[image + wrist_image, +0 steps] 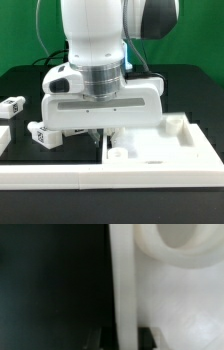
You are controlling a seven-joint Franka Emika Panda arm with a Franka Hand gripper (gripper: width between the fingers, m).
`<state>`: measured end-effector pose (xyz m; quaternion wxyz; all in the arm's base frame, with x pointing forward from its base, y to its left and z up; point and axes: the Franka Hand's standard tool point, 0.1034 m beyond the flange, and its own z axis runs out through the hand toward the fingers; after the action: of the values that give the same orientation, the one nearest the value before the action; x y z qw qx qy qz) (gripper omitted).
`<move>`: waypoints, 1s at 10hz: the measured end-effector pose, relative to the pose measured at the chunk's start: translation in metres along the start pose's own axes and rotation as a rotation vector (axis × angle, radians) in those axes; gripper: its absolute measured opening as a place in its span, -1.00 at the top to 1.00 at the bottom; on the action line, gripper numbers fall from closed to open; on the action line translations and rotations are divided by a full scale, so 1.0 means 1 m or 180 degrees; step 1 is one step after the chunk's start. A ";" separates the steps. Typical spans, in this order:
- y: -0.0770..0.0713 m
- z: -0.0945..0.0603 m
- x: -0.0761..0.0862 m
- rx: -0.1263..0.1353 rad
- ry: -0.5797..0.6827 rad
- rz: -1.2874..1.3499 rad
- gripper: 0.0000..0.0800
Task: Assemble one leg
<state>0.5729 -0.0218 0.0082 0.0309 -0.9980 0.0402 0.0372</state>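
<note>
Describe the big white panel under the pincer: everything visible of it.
The white panel looks like smooth, matte plastic: a large flat square tray with a raised rim and a round ringed socket near one corner. It lies flat on the dark table, at the exterior view's right. The pincer straddles its rim and grips it.

Your arm (93,30) drops straight down, wrist (100,72) vertical, gripper (97,133) low and pointing down. In the wrist view, both fingertips (149,336) barely show, a narrow gap apart. They're clamping.
</note>
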 end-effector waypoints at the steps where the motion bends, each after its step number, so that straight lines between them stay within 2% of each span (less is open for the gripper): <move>1: 0.000 0.000 0.001 -0.0006 0.0016 0.0029 0.89; 3: 0.001 0.000 0.001 -0.0040 0.0037 0.0012 0.89; 4: 0.001 0.001 0.001 -0.0035 0.0036 0.0022 0.69; 5: 0.001 0.001 0.001 -0.0035 0.0036 0.0020 0.30; 6: 0.001 0.001 0.001 -0.0034 0.0036 0.0020 0.30; 7: 0.001 0.000 0.002 -0.0034 0.0038 0.0019 -0.16; 8: 0.000 -0.011 0.001 -0.0031 0.0032 -0.0079 -0.16; 9: 0.006 -0.028 -0.001 -0.0033 0.0072 -0.0216 -0.51; 10: 0.020 -0.040 -0.006 -0.0037 0.0062 -0.0348 -0.59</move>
<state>0.5681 -0.0435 0.0475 0.0268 -0.9992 -0.0142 0.0261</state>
